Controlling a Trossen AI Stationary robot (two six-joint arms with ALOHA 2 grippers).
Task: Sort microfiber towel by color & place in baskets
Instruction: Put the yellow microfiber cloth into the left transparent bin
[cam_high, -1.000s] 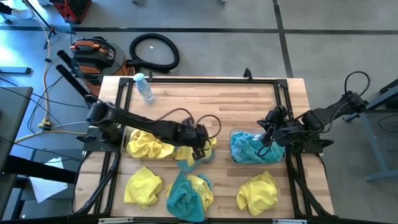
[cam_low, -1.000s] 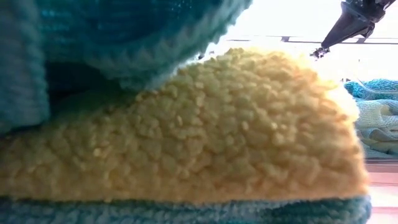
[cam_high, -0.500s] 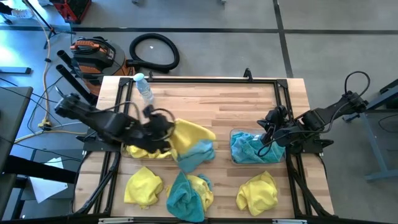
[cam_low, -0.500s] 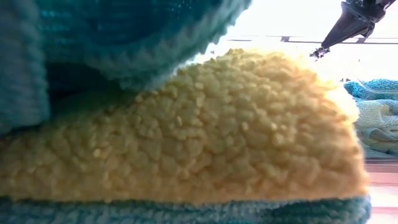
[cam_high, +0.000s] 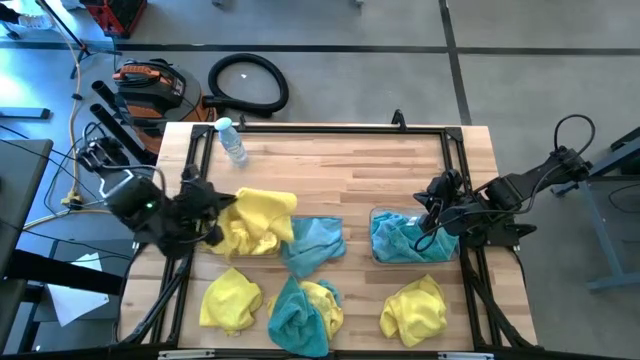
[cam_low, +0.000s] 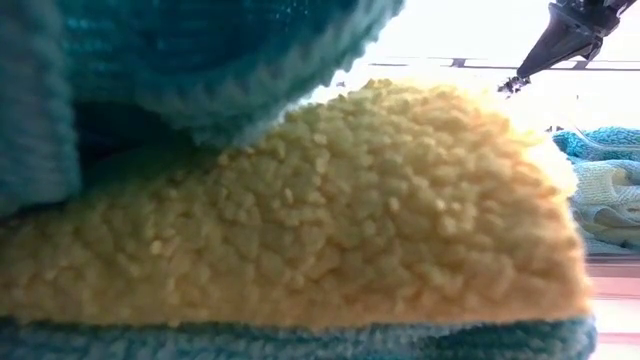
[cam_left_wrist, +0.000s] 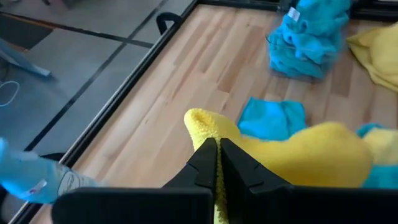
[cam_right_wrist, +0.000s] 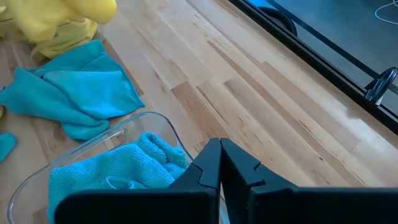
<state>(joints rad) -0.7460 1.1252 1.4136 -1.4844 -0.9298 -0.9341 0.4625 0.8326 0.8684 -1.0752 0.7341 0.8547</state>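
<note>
Step in hand: looks like the left arm is bringing a yellow towel (cam_high: 262, 212) over to the yellow pile on the left side of the table; that's a guess from how things sit.
Left gripper (cam_left_wrist: 217, 151): fingers pinched tight together on a fold of that yellow towel, with most of the cloth draped out past the tips toward the table's middle. From above it sits at the left edge of the table.
Right gripper (cam_right_wrist: 219, 153): fingers closed, nothing in them, hovering well above the clear basket (cam_right_wrist: 87, 144) on the right. Basically waiting.
Blue basket: already has teal towels (cam_high: 408, 238) bunched inside.
Yellow basket: can't really make it out; the yellow pile covers whatever is under it.
Loose towels: one teal towel (cam_high: 315, 243) lies flat just beside the held yellow one. Along the front edge are a yellow one (cam_high: 230, 300), a teal-and-yellow heap (cam_high: 303, 312) and another yellow (cam_high: 415, 308).
Low camera: basically buried in yellow and teal fuzz, so no help.
How to do it well: lift the trailing end clear before moving so it doesn't drag the flat teal towel along. Let go only once the whole cloth is over the pile, or it'll flop out.
Other stuff: water bottle (cam_high: 232, 141) at the back left, well clear.
</note>
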